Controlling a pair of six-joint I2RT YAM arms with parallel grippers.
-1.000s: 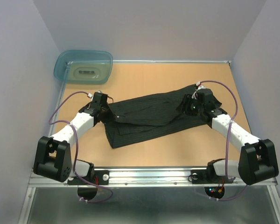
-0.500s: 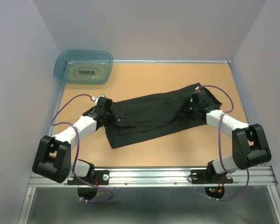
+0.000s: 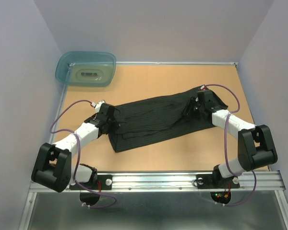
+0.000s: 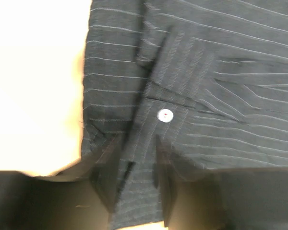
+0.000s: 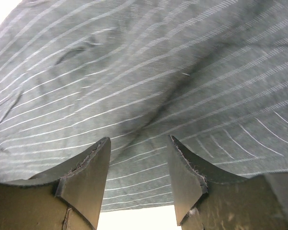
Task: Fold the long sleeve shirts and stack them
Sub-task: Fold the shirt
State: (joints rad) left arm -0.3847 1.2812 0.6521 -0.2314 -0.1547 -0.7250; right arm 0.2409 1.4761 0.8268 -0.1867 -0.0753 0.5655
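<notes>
The long sleeve shirt, dark with thin pale pinstripes, lies folded into a long band slanting across the table. My left gripper sits low over its left end. In the left wrist view its blurred jaws stand apart over a stitched strip of the shirt just below a pale button. My right gripper rests over the shirt's right end. In the right wrist view it is open, with striped cloth lying under the gap and nothing pinched.
A translucent teal tub stands at the far left corner of the tan table. Grey walls close in on both sides and the back. A metal rail runs along the near edge between the arm bases.
My left gripper was shut and has come open, letting go of the cloth, after sliding a little nearer over the shirt's left end. The right arm's elbow has folded inward.
</notes>
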